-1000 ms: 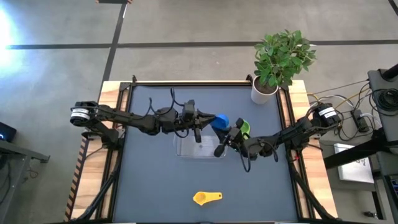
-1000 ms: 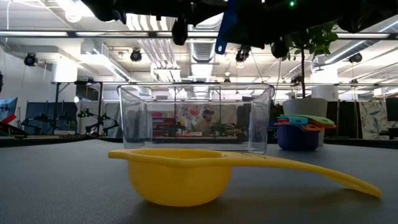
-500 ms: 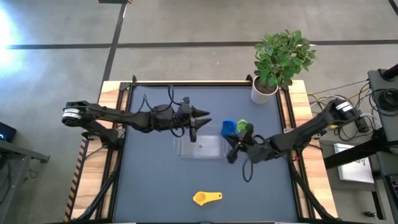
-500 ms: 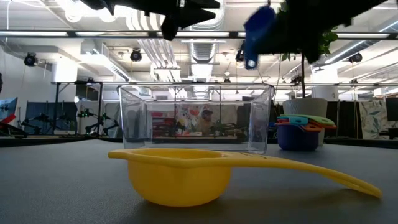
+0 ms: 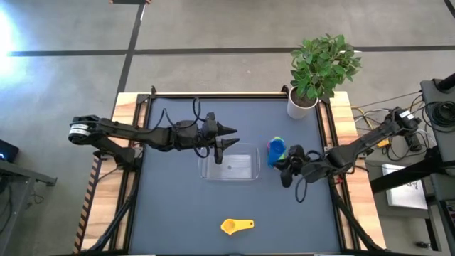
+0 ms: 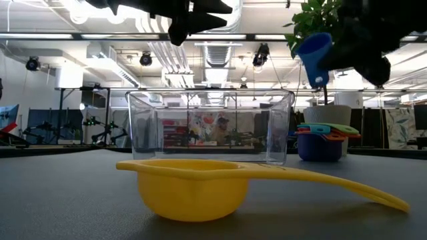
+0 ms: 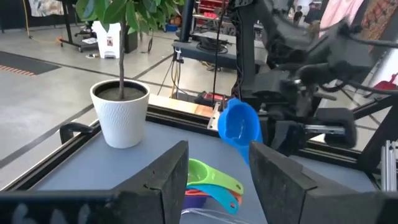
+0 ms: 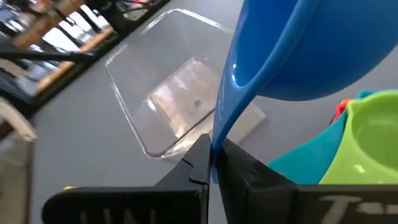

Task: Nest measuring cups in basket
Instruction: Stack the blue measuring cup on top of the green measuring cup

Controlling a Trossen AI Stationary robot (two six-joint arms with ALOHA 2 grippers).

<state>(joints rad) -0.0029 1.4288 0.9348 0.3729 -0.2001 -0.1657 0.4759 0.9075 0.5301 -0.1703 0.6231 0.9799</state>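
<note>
The clear basket sits mid-table. My left gripper hovers open over its far edge, with nothing between its fingers. To the basket's right, my right gripper is shut on a blue measuring cup, which hangs in the air. Beneath and beside it, a stack of cups with a green one on top rests on the table. A yellow cup lies open side up near the front edge. My right gripper pinches the blue cup's flat handle between its two fingers, near the handle's free end. The fingers reach in from the table's right. The cup is lifted clear and tilted, its bowl out beyond the fingertips, above the stacked cups.
A white plant pot with a leafy plant stands at the far right corner. Bare dark mat lies left of the basket and around the yellow cup.
My left gripper has opened, let go of the blue cup and drawn back a little toward the table's left. My right gripper, still shut on the cup, has carried it away from the basket toward the table's right, to above the stacked cups; the cup has tipped.
</note>
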